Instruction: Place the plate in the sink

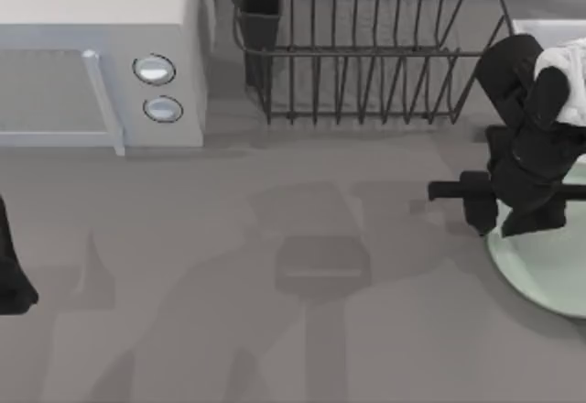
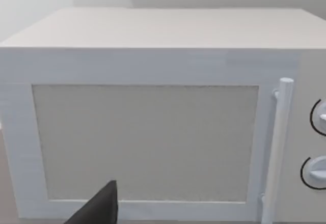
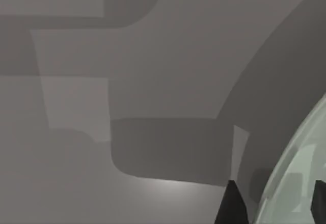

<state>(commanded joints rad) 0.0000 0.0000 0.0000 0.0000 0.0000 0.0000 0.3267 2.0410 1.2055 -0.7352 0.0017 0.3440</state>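
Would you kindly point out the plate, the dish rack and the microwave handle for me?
plate [image 1: 549, 270]: top view, its bare mint-green surface.
dish rack [image 1: 366, 52]: top view, its front wire rail.
microwave handle [image 2: 277, 147]: left wrist view, middle of the bar.

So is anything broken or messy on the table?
Nothing stands out. The plate lies flat at the table's right edge, with the right pincer at its rim. The microwave and dish rack stand straight. The left arm is parked at the left edge.

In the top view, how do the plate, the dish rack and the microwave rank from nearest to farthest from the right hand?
1. Plate: directly under the right hand, at the table's right edge.
2. Dish rack: at the back, middle.
3. Microwave: at the back left.
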